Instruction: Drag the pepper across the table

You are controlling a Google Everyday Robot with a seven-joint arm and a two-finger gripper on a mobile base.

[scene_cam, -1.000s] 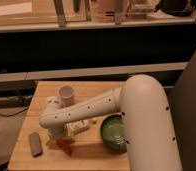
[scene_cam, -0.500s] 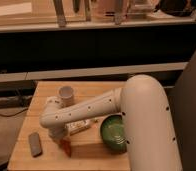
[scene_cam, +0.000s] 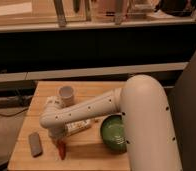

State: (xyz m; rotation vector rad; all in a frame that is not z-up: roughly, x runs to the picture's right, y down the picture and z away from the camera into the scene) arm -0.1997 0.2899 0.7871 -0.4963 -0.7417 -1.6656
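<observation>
The pepper (scene_cam: 62, 149) is a slim red-orange chili lying near the front edge of the light-brown wooden table (scene_cam: 91, 152). My white arm reaches from the right across the table. My gripper (scene_cam: 58, 140) points down right over the pepper's upper end, at or touching it.
A grey rectangular block (scene_cam: 35, 144) lies to the left of the pepper. A green bowl (scene_cam: 113, 132) sits at the front right, partly behind my arm. A white cup (scene_cam: 66, 94) stands at the back. A pale packet (scene_cam: 80, 126) lies under the arm. A long pale shelf (scene_cam: 91, 72) runs behind.
The gripper sits in the same place as a second ago. The block, bowl and cup have not moved.
</observation>
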